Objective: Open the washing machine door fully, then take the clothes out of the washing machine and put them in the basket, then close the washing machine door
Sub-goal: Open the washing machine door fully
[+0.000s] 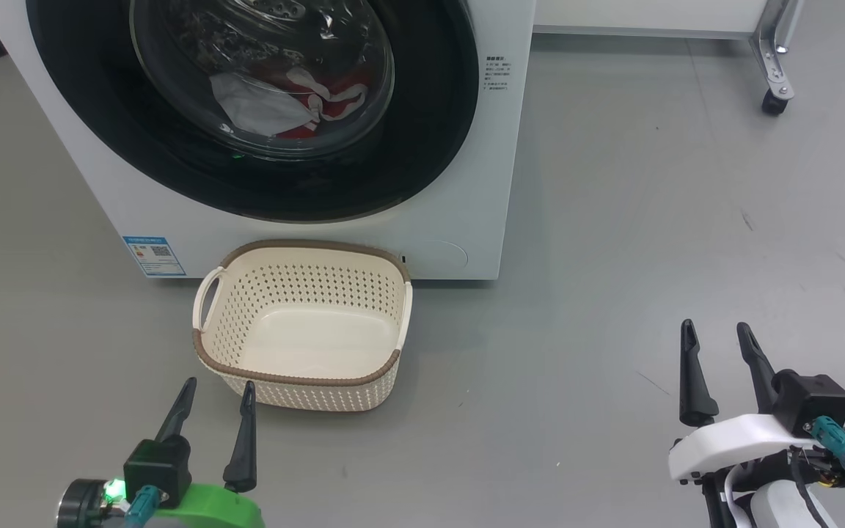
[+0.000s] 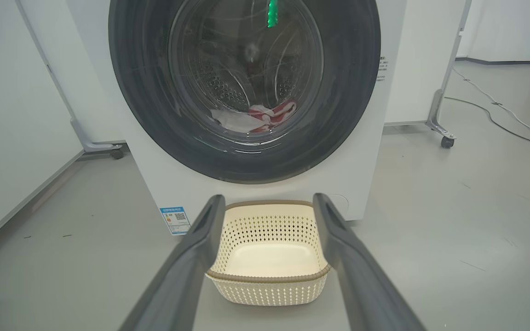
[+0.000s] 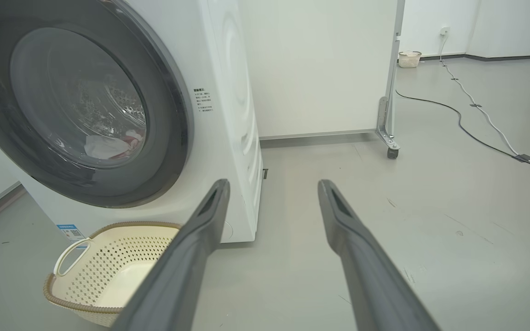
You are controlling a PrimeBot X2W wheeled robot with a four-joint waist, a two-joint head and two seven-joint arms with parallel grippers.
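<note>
Both arms are held low, fingers pointing toward the washing machine point(image 1: 466, 220). The left gripper point(image 1: 220, 383), jaws spread wide and holding nothing, hovers just short of the cream basket point(image 1: 305, 396), which stands on the floor point(image 1: 613, 293) just before the machine, beneath the closed washing machine door point(image 1: 422, 147). The right gripper point(image 1: 716, 325), equally wide, hangs well off to the right. Red and white clothes point(image 1: 298, 99) lie behind the door glass.

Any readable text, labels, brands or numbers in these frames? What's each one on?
No text is legible.
On the washing machine front, right of the washing machine door: printed label, tiny characters, too small to read.
Same front, lower left corner: blue sticker with QR code, fine print too blurred to read.
</note>
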